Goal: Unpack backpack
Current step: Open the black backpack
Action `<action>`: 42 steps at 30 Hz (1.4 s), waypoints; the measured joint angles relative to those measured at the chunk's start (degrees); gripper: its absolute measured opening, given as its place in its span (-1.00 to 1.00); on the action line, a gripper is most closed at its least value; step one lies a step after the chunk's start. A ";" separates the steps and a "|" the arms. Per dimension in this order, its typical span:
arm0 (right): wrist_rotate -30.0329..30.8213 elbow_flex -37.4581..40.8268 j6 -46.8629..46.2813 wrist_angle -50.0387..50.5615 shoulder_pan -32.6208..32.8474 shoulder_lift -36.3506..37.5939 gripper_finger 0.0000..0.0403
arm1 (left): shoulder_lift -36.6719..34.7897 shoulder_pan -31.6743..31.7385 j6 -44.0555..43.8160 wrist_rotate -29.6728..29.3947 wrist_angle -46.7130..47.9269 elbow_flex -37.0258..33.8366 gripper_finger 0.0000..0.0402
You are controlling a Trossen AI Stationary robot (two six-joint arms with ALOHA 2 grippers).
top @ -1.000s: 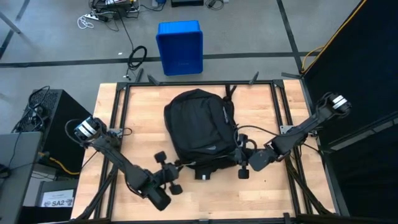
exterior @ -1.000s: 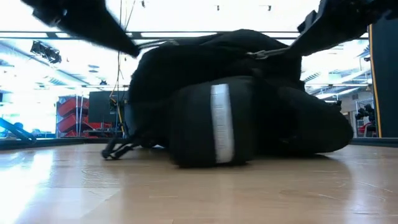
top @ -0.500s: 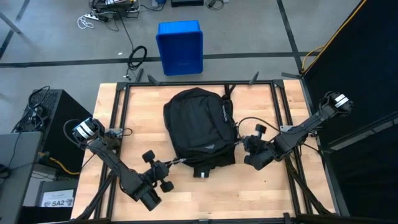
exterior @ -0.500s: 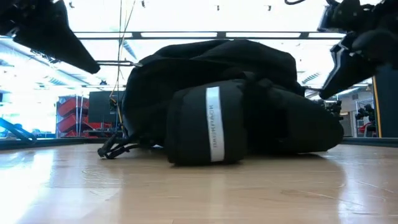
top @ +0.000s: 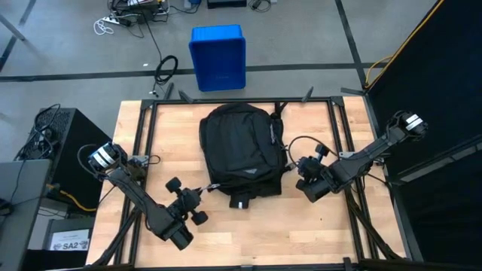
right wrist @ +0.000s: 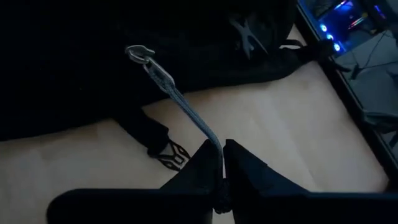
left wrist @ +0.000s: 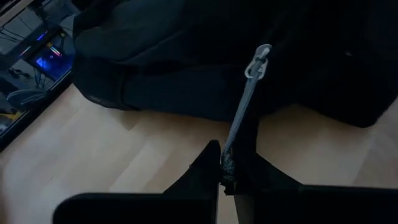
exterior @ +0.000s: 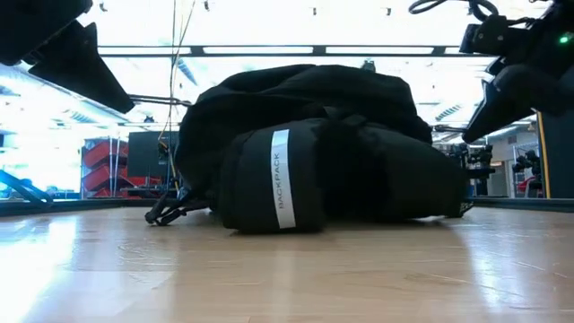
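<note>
I've got L gripper (left wrist: 227, 171) & R gripper (right wrist: 221, 163) each clamped on a zip cord (left wrist: 239, 115) of the backpack (top: 239, 148), blue bin (top: 218, 57) beyond table, bag's inside hidden.

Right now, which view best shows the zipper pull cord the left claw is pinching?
Left wrist view: the pull cord runs taut from left claw to the backpack. The high view shows only a thin line; the low view does too.

You have the right gripper (right wrist: 222, 163) pinched shut on a grey zipper pull cord (right wrist: 186, 112), which runs taut up to its metal clip (right wrist: 140, 54) on the backpack (right wrist: 93, 68). A black strap with a buckle (right wrist: 163, 151) lies on the wooden table (right wrist: 280, 124) — probably the backpack's own.
</note>
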State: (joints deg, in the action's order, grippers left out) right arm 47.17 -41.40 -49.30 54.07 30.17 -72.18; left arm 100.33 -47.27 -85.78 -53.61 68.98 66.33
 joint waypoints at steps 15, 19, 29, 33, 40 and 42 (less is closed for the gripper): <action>-3.12 0.28 30.21 -26.39 2.06 0.22 -0.27 | 0.04 -0.17 0.02 0.90 -2.13 -0.14 -1.00; -7.13 0.26 48.26 -48.50 2.26 0.15 -0.07 | 0.04 -0.12 0.09 0.70 -3.29 -0.14 -1.00; -16.81 -0.58 66.93 -75.17 -3.71 -8.40 0.30 | 0.09 0.34 9.51 -3.66 -15.48 -0.14 -1.00; -16.94 -5.69 67.04 -73.13 -6.48 -15.54 0.36 | 0.09 1.78 20.08 -3.80 -25.21 -0.11 -1.00; -14.02 -18.10 69.82 -62.00 -9.81 -25.96 0.30 | 0.09 4.38 34.08 -3.53 -35.98 -0.11 -1.00; -12.77 -21.07 69.95 -57.53 -10.62 -27.85 0.21 | 0.09 4.52 36.53 -3.42 -38.07 -0.11 -1.00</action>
State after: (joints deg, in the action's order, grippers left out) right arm 34.41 -62.47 20.64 -3.46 19.55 -100.03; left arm 100.42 -42.74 -49.25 -57.02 30.91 66.22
